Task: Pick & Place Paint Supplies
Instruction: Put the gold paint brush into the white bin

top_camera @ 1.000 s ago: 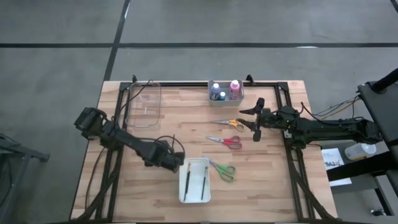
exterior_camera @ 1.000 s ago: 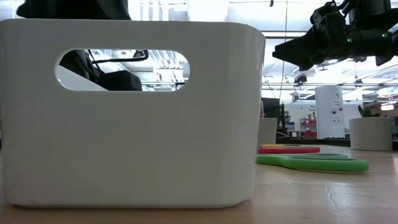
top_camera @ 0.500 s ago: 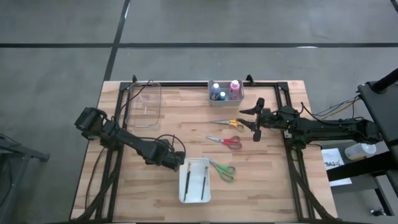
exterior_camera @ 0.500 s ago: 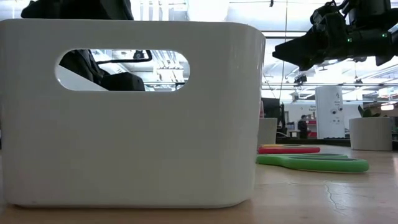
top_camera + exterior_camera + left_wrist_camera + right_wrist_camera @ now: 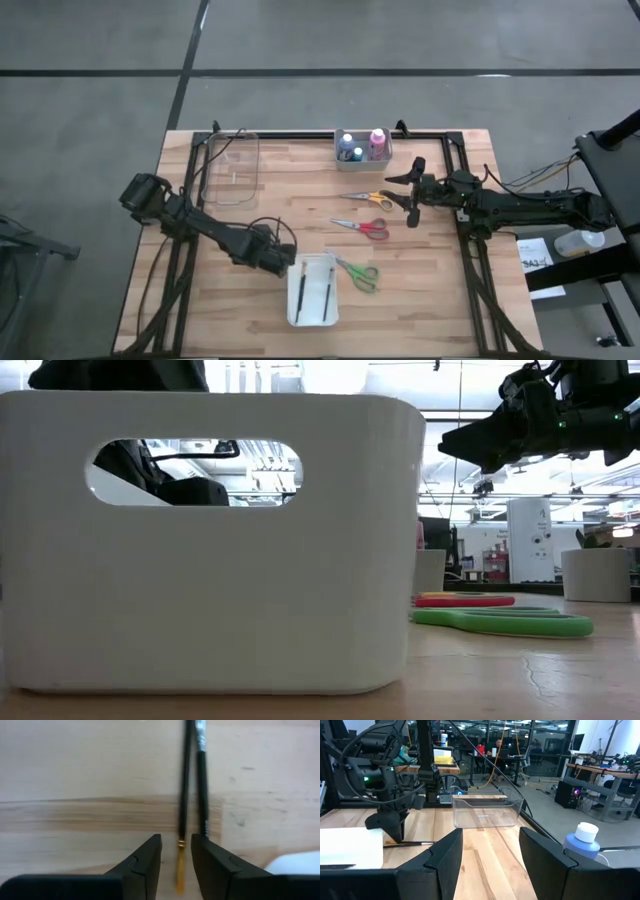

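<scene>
Little has changed over the last second — the left gripper sits a touch closer to the white bin near the table's front edge, and its fingers have drawn in slightly. They stand a narrow gap apart, straddling the tip of a thin brush lying on the wood with a second brush beside it; whether they press on it cannot be told. The right gripper has not moved: it hovers near the right edge with fingers apart and empty, just beside the orange scissors. The red scissors lie mid-table, the green scissors beside the bin, which holds two brushes. The bottles stand in a small grey bin at the back edge, a clear tub at the back-left corner.

The table is pale wood planks. Beyond it is a workshop with desks, monitors and a seated person.
</scene>
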{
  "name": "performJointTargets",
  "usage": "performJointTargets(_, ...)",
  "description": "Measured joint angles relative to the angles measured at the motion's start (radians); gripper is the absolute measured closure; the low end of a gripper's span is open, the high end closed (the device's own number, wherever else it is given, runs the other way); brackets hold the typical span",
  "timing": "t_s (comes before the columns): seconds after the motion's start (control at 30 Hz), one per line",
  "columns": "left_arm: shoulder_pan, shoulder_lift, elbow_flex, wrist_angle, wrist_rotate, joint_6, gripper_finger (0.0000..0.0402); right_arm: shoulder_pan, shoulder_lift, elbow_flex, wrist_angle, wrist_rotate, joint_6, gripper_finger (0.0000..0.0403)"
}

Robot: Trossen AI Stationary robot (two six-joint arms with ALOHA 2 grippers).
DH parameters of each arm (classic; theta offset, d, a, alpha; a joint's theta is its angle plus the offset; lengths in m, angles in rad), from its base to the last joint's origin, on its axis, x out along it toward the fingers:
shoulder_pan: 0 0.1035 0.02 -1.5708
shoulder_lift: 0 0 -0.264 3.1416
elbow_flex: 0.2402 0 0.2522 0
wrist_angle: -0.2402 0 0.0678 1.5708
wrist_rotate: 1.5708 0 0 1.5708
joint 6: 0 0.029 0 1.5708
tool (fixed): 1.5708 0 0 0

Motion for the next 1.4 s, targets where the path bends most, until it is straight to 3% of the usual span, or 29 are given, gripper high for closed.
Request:
performJointTargets(0.2,0.000,-0.003,-0.002,-0.022,-0.012,-0.026,0.0308,0.000,0.000,0.000,0.000,0.000,0.000,0.0209)
performJointTargets(0.73,0.001,-0.005,0.032,-0.002,-0.083,0.063,0.0310,0.001,0.000,0.000,0.000,0.000,0.000,0.0209)
performJointTargets(1.13,0.018,-0.051,0.032,-0.066,-0.106,-0.024,0.0237,0.001,0.000,0.000,0.000,0.000,0.000,0.0209)
performJointTargets(1.4,0.064,-0.073,0.014,-0.134,-0.118,-0.020,0.0229,0.001,0.000,0.000,0.000,0.000,0.000,0.0209)
